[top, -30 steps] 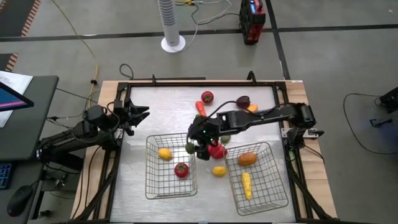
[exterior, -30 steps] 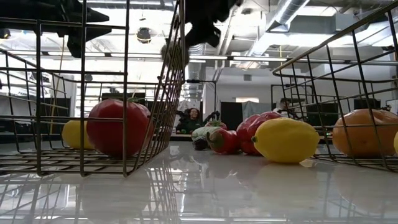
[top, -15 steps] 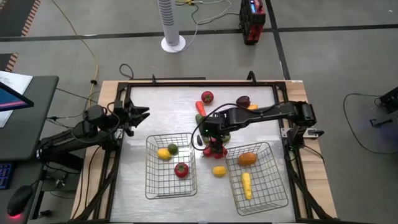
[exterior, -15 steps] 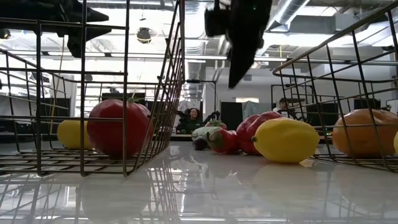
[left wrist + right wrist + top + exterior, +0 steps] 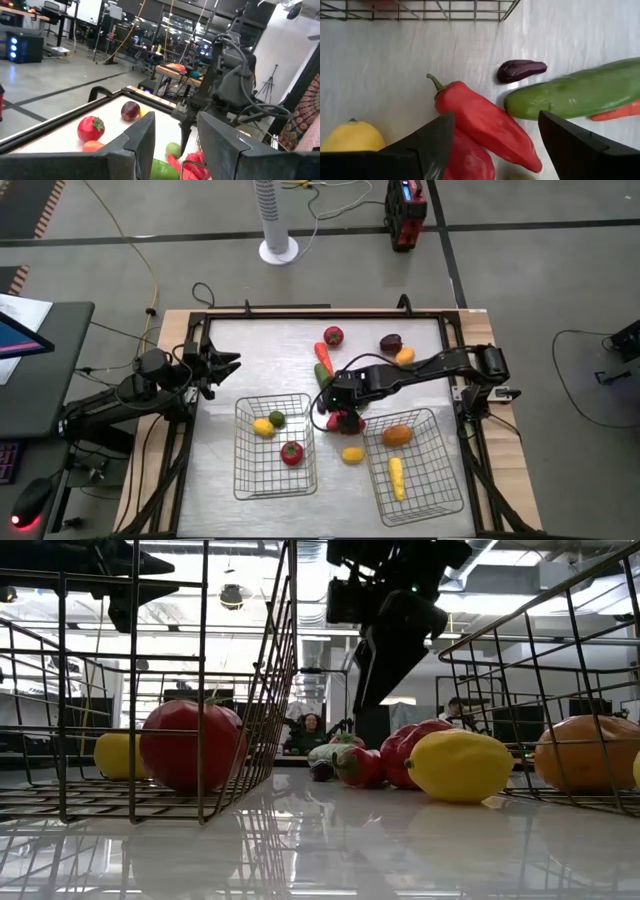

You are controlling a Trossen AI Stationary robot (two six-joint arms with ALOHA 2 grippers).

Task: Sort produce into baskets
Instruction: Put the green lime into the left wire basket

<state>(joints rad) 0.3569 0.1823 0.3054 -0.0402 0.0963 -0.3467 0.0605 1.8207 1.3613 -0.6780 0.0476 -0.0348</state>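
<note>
Hovering above the middle of the table (image 5: 260,350) in the high view, the right gripper (image 5: 343,402) is seen with its jaws apart and nothing held between them. Directly under it, in the right wrist view, a long red pepper (image 5: 482,122) is framed between the two dark fingers (image 5: 572,145), with a second red piece partly hidden beneath it. A green cucumber (image 5: 575,92) lies at the right of that frame, an orange carrot (image 5: 620,111) touching its lower edge, and a small dark maroon piece (image 5: 520,70) sits just above the cucumber's end. A yellow lemon (image 5: 351,136) is seen at the lower left.

In the high view, the left basket (image 5: 274,446) at lower centre is shown holding a yellow piece (image 5: 263,428), a small green one (image 5: 277,418) and a red tomato (image 5: 291,452). The right basket (image 5: 415,465), lower right of centre, contains an orange piece (image 5: 397,435) and a yellow corn cob (image 5: 396,477). Another lemon-like yellow piece (image 5: 352,454) lies on the table between the baskets. Near the upper centre a red tomato (image 5: 332,335), a maroon piece (image 5: 391,343) and a small orange piece (image 5: 404,356) remain loose.

The left gripper (image 5: 228,362) is parked at the left side of the table, well apart from the produce, its jaws apart and empty.
</note>
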